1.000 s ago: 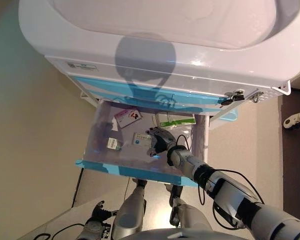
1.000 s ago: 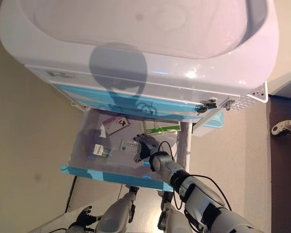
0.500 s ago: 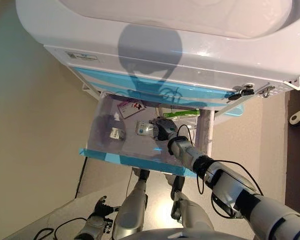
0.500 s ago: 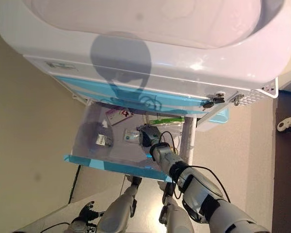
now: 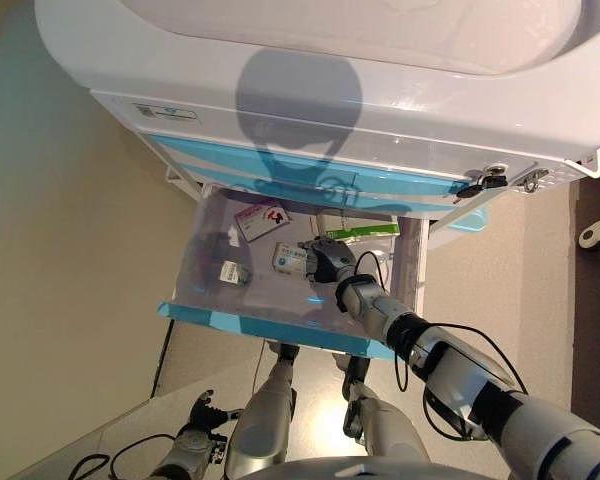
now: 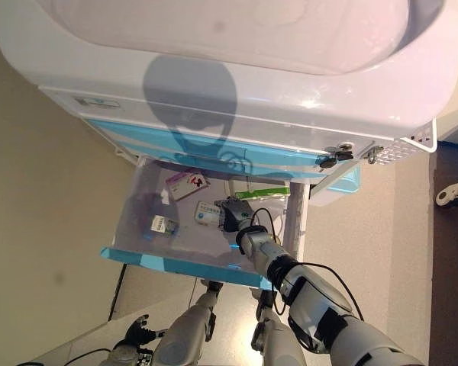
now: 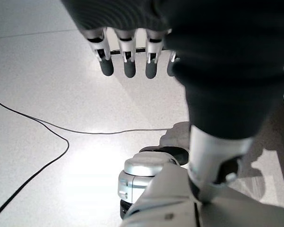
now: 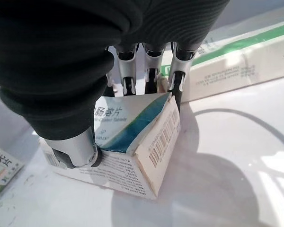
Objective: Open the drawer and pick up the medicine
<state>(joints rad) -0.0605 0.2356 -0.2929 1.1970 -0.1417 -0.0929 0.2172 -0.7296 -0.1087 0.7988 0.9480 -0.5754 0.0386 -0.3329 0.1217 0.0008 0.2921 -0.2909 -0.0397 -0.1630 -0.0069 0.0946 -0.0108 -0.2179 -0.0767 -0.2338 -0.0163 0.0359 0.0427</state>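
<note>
Left eye view: the drawer [image 5: 280,318] of the white and blue cart [image 5: 310,120] stands pulled out. The right hand [image 5: 325,262] is inside it, closed over a white and blue medicine box [image 5: 288,259] at the middle of the drawer floor. Also on that floor lie a pink-labelled packet [image 5: 260,220] toward the back, a long green-striped box [image 5: 358,228] at the back right and a small box [image 5: 230,270] to the left. The left hand [image 5: 202,423] hangs low over the floor [image 5: 120,440], well apart from the cart.

Right eye view: same layout; the right hand covers only the right end of the medicine box.

Left wrist view: the left hand's fingers [image 7: 128,64] are straight and hold nothing; only the floor lies past them.

Right wrist view: this shows the grasp up close. The fingers [image 8: 177,78] press the far face of the medicine box and the thumb [image 8: 75,151] clamps its near face. The box is dented and one end is tilted up. The green-striped box lies just behind it.

Against the frame one second ago, the right hand then lay spread over the box; it is now curled round it, and the camera has shifted slightly.
</note>
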